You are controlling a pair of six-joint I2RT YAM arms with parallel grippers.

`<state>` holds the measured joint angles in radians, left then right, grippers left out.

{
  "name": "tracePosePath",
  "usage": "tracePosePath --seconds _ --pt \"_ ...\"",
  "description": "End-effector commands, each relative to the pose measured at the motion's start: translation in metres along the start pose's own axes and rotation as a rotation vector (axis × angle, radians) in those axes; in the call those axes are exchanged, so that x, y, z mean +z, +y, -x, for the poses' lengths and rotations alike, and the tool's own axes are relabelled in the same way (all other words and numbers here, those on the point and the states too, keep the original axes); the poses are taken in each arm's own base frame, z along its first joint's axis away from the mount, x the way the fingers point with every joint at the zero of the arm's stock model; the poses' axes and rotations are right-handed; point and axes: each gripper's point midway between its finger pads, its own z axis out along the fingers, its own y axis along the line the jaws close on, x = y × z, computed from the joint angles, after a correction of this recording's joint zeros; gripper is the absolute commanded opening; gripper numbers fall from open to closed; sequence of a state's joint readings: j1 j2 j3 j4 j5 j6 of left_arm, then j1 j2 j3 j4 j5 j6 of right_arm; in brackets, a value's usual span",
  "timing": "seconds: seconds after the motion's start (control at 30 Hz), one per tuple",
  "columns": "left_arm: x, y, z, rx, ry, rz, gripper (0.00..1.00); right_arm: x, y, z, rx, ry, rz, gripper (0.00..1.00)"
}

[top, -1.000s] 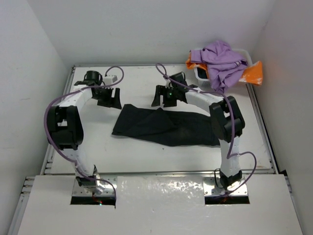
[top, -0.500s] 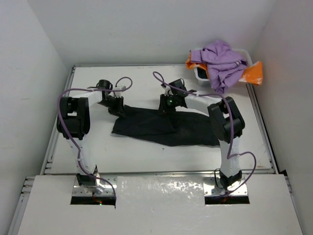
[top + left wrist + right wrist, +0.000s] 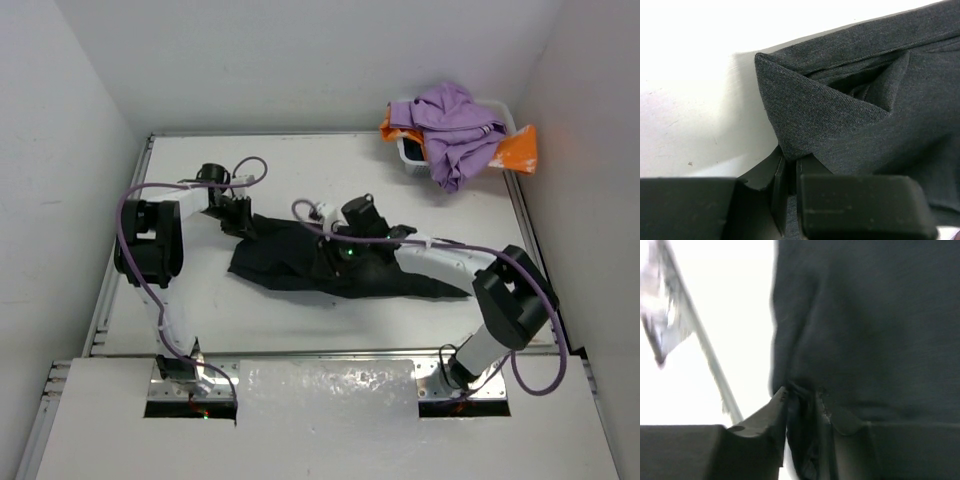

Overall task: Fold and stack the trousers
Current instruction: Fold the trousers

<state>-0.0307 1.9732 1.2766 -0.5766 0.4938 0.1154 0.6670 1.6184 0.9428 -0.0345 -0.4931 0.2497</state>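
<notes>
Trousers, one pair, fabric tight between fingers of left tool and right tool.

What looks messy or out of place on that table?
The purple garment and orange cloth are heaped over a white bin in the far right corner, spilling past its rim. The black trousers lie bunched and wrinkled, not flat.
</notes>
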Motion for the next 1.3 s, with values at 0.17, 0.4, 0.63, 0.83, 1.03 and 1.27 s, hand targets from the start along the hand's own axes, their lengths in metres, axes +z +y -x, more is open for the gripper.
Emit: tracePosePath --seconds 0.17,0.4,0.63,0.83,1.03,1.27 --pt "-0.014 0.012 0.02 0.031 -0.089 0.081 0.0 -0.023 0.04 -0.096 -0.181 0.272 0.075 0.43" --pt "-0.018 0.01 0.021 0.05 -0.095 0.077 0.0 -0.048 -0.008 -0.035 0.2 -0.04 -0.083 0.52" --pt "-0.024 0.004 0.019 0.074 -0.091 0.06 0.11 -0.061 -0.098 -0.045 0.756 -0.134 -0.426 0.57" --pt "-0.026 0.001 0.02 0.082 -0.096 0.044 0.2 -0.039 -0.108 -0.048 0.88 -0.125 -0.415 0.62" --pt "-0.026 0.002 0.018 0.086 -0.091 0.048 0.2 -0.03 -0.12 -0.048 0.896 -0.115 -0.441 0.61" --pt "-0.025 0.003 0.017 0.086 -0.086 0.052 0.22 -0.019 -0.125 -0.032 0.869 -0.128 -0.426 0.43"
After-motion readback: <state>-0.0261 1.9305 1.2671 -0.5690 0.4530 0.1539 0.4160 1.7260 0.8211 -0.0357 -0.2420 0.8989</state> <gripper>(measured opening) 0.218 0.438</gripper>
